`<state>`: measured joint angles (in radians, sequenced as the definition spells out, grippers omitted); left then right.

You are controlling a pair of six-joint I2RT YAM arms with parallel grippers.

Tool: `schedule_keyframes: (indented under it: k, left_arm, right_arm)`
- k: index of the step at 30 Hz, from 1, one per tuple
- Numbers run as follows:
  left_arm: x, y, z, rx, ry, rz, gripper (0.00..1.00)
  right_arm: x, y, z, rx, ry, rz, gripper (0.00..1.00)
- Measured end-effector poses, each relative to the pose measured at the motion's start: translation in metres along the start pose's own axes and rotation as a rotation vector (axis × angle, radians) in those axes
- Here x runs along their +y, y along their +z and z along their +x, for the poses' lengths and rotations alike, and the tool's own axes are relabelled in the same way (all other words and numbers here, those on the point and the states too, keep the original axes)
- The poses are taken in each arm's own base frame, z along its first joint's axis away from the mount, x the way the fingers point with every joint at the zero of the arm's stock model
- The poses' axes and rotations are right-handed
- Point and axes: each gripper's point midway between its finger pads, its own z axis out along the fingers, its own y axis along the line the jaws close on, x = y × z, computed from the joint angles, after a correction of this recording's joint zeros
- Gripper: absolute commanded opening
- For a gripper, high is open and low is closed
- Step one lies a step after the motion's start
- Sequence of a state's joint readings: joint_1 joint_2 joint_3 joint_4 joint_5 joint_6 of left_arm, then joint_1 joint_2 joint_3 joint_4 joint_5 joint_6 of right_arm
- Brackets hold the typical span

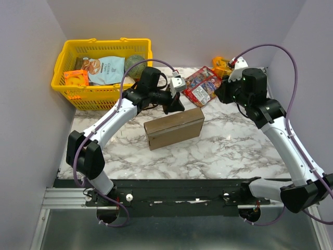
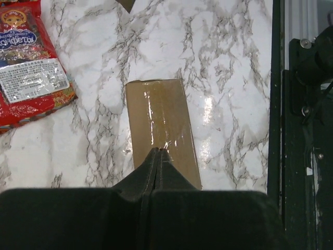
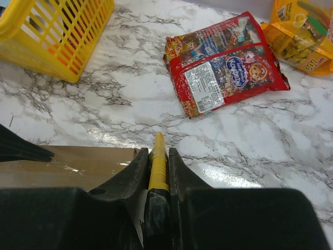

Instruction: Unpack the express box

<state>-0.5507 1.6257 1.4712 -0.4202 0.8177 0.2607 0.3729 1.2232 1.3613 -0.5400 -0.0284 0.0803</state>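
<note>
Your left gripper (image 2: pixel 158 152), jaws pressed together, hangs over the taped flat brown cardboard express box (image 2: pixel 161 125); near the box, your right gripper (image 3: pixel 157 154) pinches a slim yellow tool (image 3: pixel 158 169).

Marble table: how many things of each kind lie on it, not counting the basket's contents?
Cardboard box: 1
Red snack packet: 1
Orange packet: 1
Yellow basket: 1
Total: 4
</note>
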Motion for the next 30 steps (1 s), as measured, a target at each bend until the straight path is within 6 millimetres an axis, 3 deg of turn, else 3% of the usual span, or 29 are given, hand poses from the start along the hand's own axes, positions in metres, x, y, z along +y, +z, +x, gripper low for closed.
schedule_keyframes:
  k: [7, 15, 18, 30]
  left_arm:
    - [-0.004, 0.004, 0.001, -0.018, -0.035, 0.026, 0.0]
    - [-0.015, 0.018, 0.046, 0.063, -0.085, 0.046, 0.0]
    - [-0.015, 0.018, 0.044, 0.046, -0.062, 0.034, 0.0]
    - [-0.015, 0.018, 0.045, 0.025, -0.042, 0.017, 0.0]
  right_arm:
    - [0.013, 0.0, 0.019, 0.043, 0.049, -0.056, 0.0]
    - [0.041, -0.002, 0.026, 0.053, 0.005, -0.073, 0.0]
    - [0.048, -0.002, 0.031, 0.058, -0.026, -0.06, 0.0]
    - [0.035, 0.012, 0.042, 0.087, -0.114, 0.061, 0.01]
